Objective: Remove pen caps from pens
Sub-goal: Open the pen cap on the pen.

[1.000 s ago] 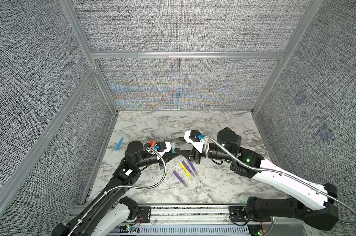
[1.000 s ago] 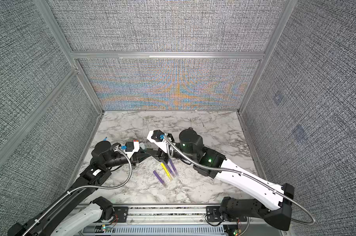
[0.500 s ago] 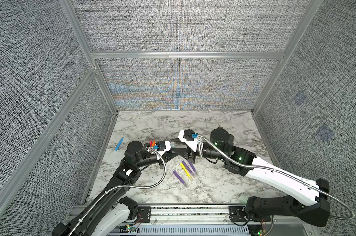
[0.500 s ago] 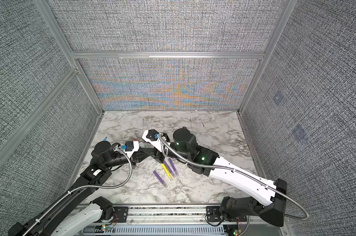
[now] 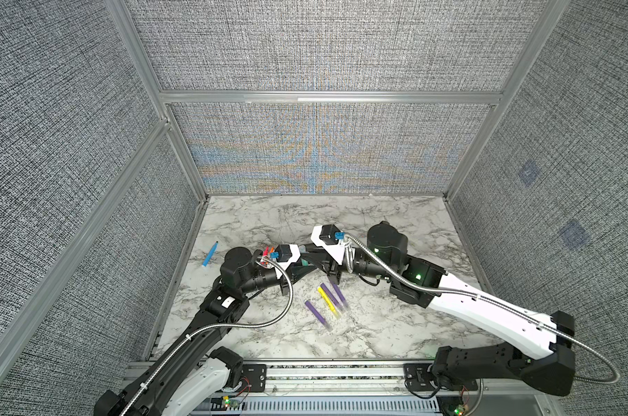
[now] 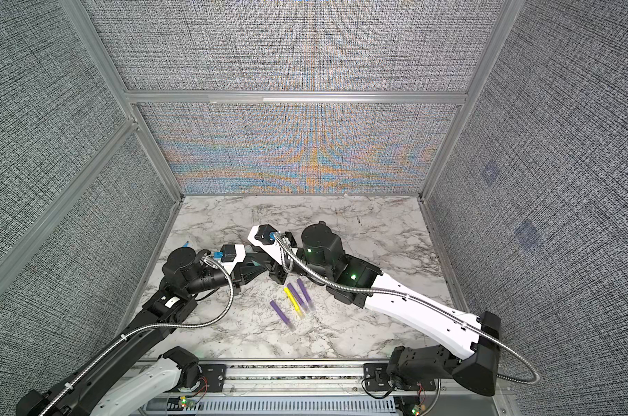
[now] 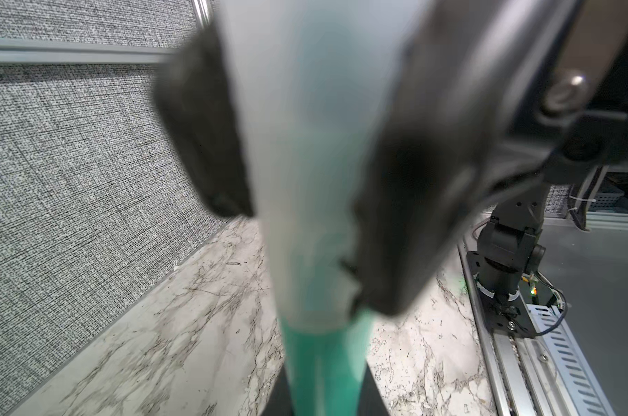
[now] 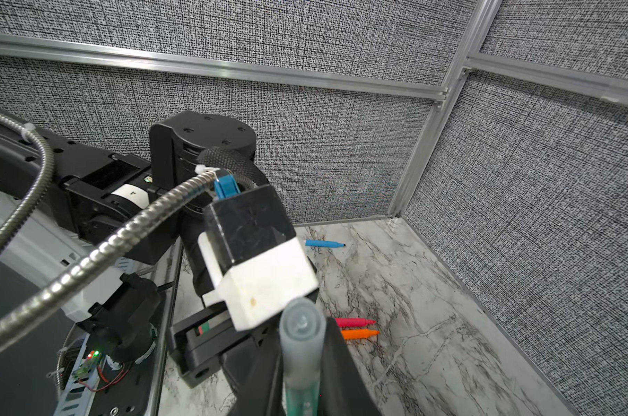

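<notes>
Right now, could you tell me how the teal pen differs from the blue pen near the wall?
The teal pen is held off the table, its barrel in the left gripper; the blue pen lies flat on the table, untouched. The teal pen wears its clear cap, which sits between the fingers of the right gripper; the blue pen's dark tip is bare. Both are slim markers.

The white, grey-veined marble surface (image 5: 388,331) is enclosed on three sides by grey woven fabric panels (image 5: 323,47), which are held in aluminium bars (image 5: 327,96). A metal rail (image 5: 334,372) is mounted along the near edge.
</notes>
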{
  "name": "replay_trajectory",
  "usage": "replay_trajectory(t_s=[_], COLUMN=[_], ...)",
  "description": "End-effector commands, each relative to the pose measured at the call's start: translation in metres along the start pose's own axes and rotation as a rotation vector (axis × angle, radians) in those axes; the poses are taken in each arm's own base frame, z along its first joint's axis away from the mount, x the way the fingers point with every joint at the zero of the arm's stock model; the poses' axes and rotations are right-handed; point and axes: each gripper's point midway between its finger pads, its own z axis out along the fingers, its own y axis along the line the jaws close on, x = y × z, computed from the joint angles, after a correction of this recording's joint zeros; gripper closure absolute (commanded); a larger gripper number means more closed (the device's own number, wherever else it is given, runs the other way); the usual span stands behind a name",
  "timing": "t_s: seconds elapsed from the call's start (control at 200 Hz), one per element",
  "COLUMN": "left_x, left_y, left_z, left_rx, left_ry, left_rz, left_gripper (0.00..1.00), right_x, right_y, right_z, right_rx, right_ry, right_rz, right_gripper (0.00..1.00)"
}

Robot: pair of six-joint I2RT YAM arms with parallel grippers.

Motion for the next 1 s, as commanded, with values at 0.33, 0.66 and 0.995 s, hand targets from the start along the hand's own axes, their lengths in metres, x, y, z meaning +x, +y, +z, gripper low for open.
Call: replay_trajectory(t_s=[0.33,0.66,0.995], left_x=[-0.001,0.008,0.024], left_y=[-0.002,0.003,0.011], left_z=[0.001,0.007,0.019], left_rx=[0.010,0.020,0.042], left_ry=[-0.027,-0.001,0.047], left_rz=[0.050,0.006,-0.046], left_gripper=[1.00,1.00,1.00], right_x=[-0.011,-0.077,-0.140], right_y=[-0.020,-0.054,-0.063], right_z=[-0.004,-0.077,-0.120], right_rx=[0.119,0.308,0.350], right_ry=[-0.048,-0.345,-0.596], right_rz=[0.003,0.032,0.004], right_gripper=[1.00,1.00,1.00])
